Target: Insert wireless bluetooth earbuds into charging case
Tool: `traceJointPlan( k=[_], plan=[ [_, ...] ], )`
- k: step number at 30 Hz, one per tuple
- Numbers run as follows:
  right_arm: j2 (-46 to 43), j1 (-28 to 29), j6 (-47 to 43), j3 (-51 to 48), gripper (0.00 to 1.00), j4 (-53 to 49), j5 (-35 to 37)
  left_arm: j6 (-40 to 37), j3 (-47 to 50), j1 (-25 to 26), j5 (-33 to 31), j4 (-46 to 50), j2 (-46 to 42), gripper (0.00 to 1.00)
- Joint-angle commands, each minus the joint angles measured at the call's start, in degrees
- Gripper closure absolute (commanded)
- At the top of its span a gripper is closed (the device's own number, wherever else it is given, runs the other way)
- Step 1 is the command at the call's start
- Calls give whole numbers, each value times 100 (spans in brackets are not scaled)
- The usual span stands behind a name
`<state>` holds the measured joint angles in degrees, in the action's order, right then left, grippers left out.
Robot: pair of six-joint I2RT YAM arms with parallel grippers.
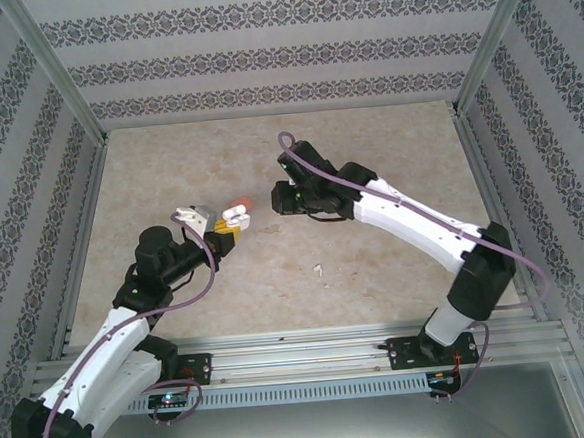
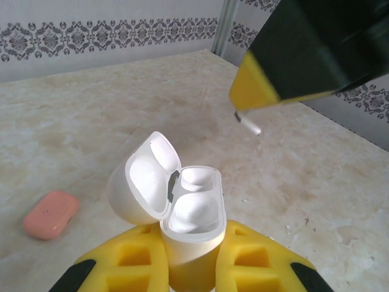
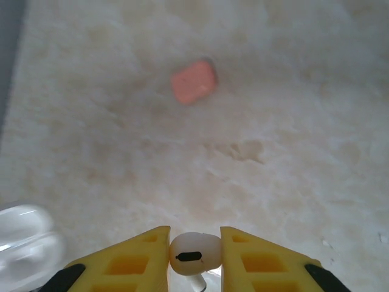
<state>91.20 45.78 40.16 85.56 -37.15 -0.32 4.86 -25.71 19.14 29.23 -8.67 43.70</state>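
Observation:
My left gripper (image 2: 191, 258) is shut on the white charging case (image 2: 193, 210), holding it upright with its lid (image 2: 143, 182) swung open to the left. Its wells are empty. My right gripper (image 3: 194, 243) is shut on a white earbud (image 3: 194, 253), stem pointing down. In the left wrist view the right gripper (image 2: 258, 100) hovers above and to the right of the case, with the earbud's stem (image 2: 250, 125) poking out below. From above, the left gripper (image 1: 219, 231) and right gripper (image 1: 276, 196) face each other, a small gap between them.
A closed salmon-pink case (image 2: 51, 214) lies on the beige table (image 1: 388, 152), just beyond the white case (image 1: 234, 215); it also shows ahead of the right gripper (image 3: 194, 81). A tiny white earbud (image 1: 318, 270) lies on the table nearer the arm bases. Patterned walls enclose the workspace.

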Motion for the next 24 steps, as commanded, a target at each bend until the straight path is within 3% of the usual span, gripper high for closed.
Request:
traceJointPlan(
  k=[1,11,24],
  plan=[
    [-384,196,-355,-232,77,783,347,91,-161,46,333,-859,72,100],
    [-682,567,-624,-698,78,2533,-53,243,-335,50,504,-1353,355,100],
    [-298,762,-548,-714,79,3189,-409,311,-408,56,470,-1383,349,100]
  ],
)
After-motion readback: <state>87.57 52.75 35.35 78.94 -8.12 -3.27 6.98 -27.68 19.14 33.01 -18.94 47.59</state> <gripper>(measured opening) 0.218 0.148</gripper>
